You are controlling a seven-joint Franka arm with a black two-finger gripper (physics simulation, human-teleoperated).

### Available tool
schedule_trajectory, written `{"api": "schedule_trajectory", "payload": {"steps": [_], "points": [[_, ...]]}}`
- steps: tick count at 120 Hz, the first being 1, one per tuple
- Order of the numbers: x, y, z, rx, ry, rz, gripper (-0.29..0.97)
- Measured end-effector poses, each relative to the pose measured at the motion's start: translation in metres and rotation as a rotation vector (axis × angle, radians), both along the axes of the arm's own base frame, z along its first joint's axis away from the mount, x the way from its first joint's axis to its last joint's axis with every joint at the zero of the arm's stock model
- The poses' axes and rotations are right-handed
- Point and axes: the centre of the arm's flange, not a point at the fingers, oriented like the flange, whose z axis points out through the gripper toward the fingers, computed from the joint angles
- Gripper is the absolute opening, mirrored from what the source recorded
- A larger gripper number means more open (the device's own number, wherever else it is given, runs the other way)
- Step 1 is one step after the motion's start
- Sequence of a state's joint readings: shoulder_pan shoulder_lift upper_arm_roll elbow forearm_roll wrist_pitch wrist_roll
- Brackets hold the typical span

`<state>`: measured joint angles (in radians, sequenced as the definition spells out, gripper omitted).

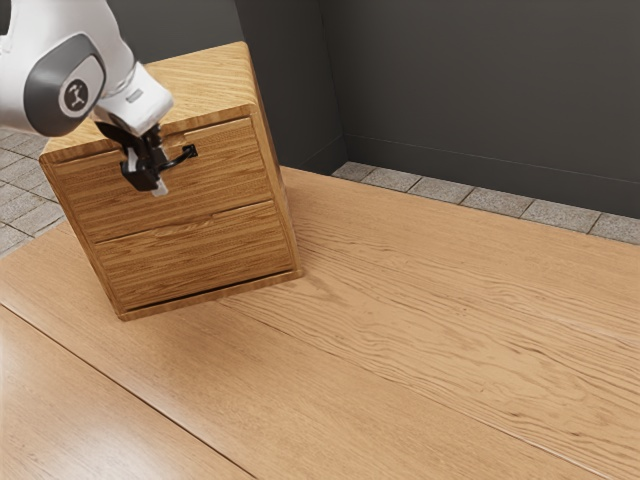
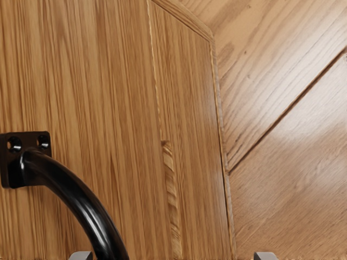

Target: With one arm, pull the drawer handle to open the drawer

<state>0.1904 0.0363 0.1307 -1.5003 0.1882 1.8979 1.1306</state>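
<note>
From the side camera I see the whole two-drawer wooden cabinet (image 1: 200, 230) standing on the table (image 1: 450, 320), with my pincer (image 1: 152, 178) at the top drawer (image 1: 215, 165). The wrist camera adds close detail: the handle (image 2: 65, 187) is a glossy black curved bar on a screwed mounting plate (image 2: 24, 143). It passes between the widely spread fingertips (image 2: 81, 254), close to one; nothing is clamped.
</note>
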Motion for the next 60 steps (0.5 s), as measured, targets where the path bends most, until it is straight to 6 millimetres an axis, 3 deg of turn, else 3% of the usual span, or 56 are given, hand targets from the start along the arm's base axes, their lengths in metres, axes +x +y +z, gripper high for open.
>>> {"api": "schedule_trajectory", "payload": {"steps": [9, 40, 60], "points": [[-0.001, 0.005, -0.001, -0.003, 0.003, 0.005, 0.30], [-0.003, 0.007, -0.001, -0.004, 0.003, 0.009, 0.00], [-0.015, -0.005, -0.002, -0.009, 0.007, -0.009, -0.07]]}}
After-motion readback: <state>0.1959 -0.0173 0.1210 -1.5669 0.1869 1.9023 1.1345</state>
